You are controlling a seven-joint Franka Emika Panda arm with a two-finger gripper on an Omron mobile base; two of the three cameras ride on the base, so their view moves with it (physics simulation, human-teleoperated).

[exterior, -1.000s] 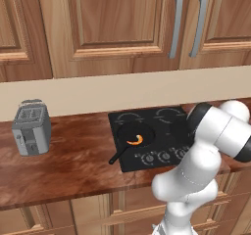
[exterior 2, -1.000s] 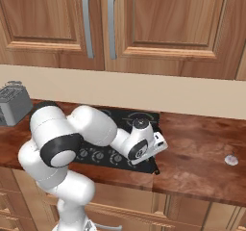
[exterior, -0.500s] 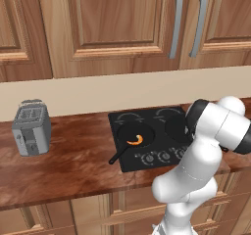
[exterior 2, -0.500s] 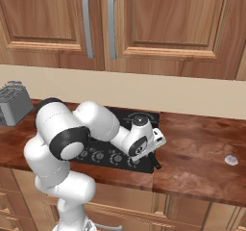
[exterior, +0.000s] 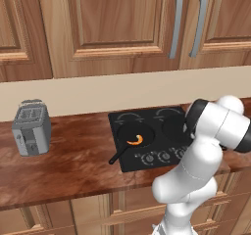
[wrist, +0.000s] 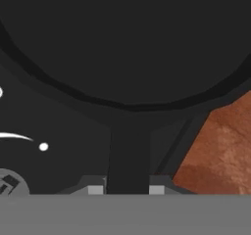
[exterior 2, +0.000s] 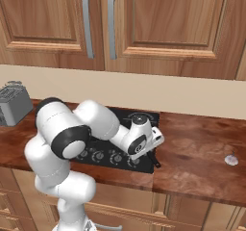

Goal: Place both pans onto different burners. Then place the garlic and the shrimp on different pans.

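One pan (exterior: pixel 132 133) sits on the front left burner of the black cooktop (exterior: pixel 147 166) with the orange shrimp (exterior: pixel 136 140) in it; its handle points to the front left. The second pan (wrist: pixel 127 43) lies on the right side of the cooktop, partly behind my arm in the left base view (exterior: pixel 172 127). My gripper (wrist: pixel 126 189) (exterior 2: pixel 152 150) is shut on this pan's handle (wrist: pixel 128 151), low over the cooktop's front right corner. The garlic (exterior 2: pixel 231 160) lies on the counter far to the right. The rings of a back burner (exterior: pixel 129 116) are bare.
A silver toaster (exterior: pixel 31 127) stands on the wooden counter at the left. A row of knobs (exterior: pixel 157 156) runs along the cooktop's front. Wooden cabinets hang above the beige back wall. Bare counter (exterior 2: pixel 197 148) stretches between cooktop and garlic.
The arm's elbow has shifted slightly while the hand stays low at the handle of the right pan. The pan with the shrimp has not moved.
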